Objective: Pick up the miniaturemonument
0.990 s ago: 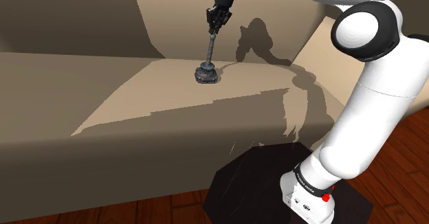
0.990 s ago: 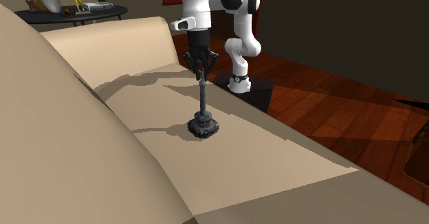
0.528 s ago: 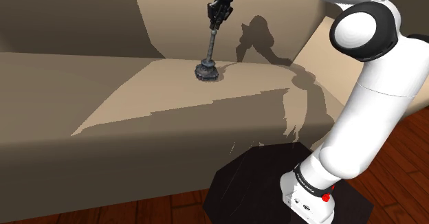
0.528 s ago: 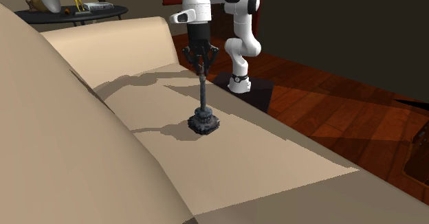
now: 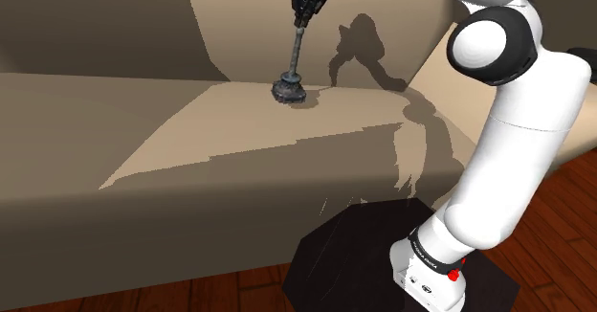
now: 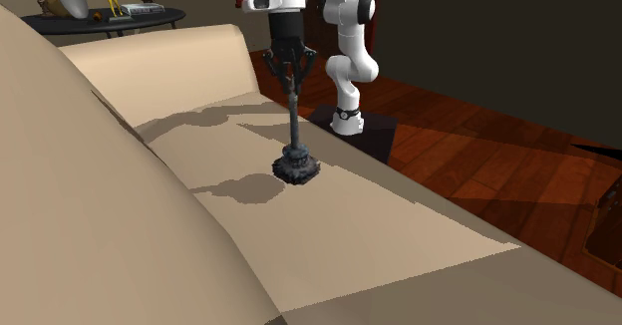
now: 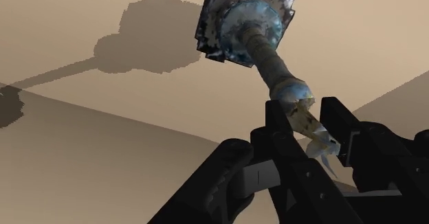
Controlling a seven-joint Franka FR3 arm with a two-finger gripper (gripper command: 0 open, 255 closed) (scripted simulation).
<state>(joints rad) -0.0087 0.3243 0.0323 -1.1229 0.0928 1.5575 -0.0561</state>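
Second exterior view: the gripper [image 6: 291,84] pinches the monument [image 6: 297,165] by its thin top. It hangs at the gripper's six o'clock, base seemingly just above the sofa seat [image 6: 419,213]. Likely mid-lift; next, raise straight up, grip firm.

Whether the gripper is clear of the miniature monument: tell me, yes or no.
No; the wrist view shows the gripper shut on the slim top of the miniature monument.

A tan sofa [image 6: 399,213] runs beside a reddish wood floor [image 6: 468,163], its broad seat cushion half lit and crossed by shadows. A dark miniature monument [image 6: 296,162] hangs upright just above the seat, and its round shadow [image 6: 249,186] falls on the cushion beside the base.
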